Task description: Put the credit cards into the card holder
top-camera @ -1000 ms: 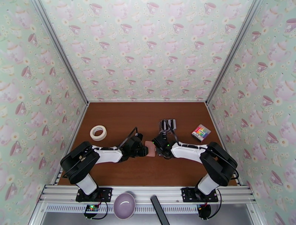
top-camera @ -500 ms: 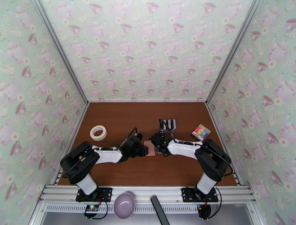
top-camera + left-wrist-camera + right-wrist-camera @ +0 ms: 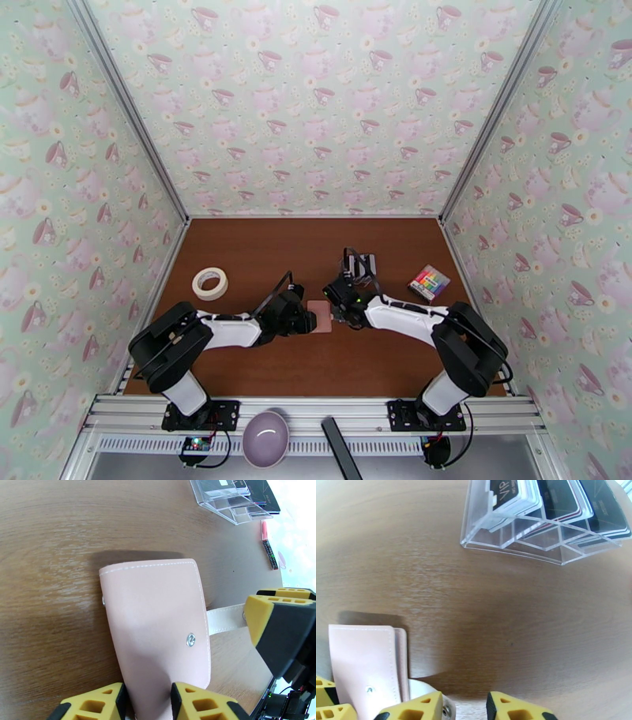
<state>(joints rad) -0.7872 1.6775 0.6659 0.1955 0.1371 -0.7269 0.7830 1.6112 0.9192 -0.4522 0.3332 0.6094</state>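
Left gripper (image 3: 146, 701) is clamping the card holder's (image 3: 154, 614) near edge while the right gripper (image 3: 464, 705), hold unclear, is sitting at the snap tab (image 3: 225, 620), wanting a straight, steady pull.

Only legible text: "VIP", white on a dark card (image 3: 501, 497) in the clear stand (image 3: 513, 539), 12 o'clock in the right wrist view. Print on the other cards (image 3: 561, 499) is too small to read. Colourful box (image 3: 429, 283), 3 o'clock on the bench (image 3: 261, 253): print blurred.
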